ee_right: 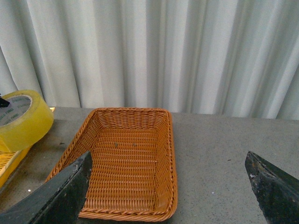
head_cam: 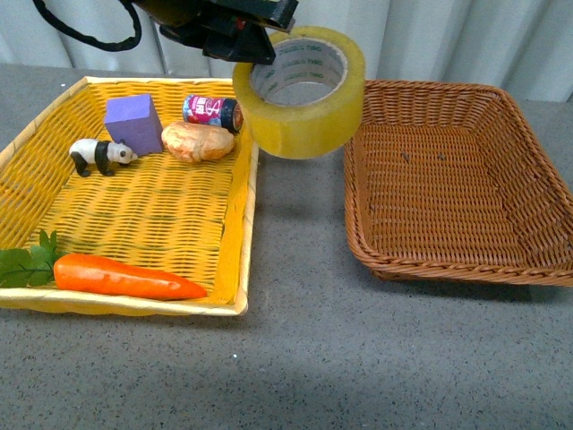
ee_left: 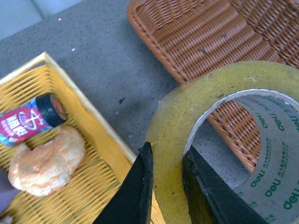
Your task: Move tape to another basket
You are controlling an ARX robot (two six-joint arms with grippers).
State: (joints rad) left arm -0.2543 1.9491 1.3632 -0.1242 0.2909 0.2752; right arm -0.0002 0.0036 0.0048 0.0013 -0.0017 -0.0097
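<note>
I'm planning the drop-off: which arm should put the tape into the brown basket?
Left. The left gripper holds the tape in the air beside the brown basket; the right gripper is open and empty.

Yellow basket (head_cam: 152, 219) w/ carrot (head_cam: 125, 276), panda (head_cam: 101, 155), purple block (head_cam: 132, 123), bread (head_cam: 198, 141), bottle (head_cam: 212, 111).

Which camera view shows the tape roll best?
The front view: nearly the whole tape shows, held in the air between the yellow basket and the brown basket. The left wrist view shows only part, close up, with the left claw shut on its wall. The right wrist view catches a portion, cut off by the frame.
</note>
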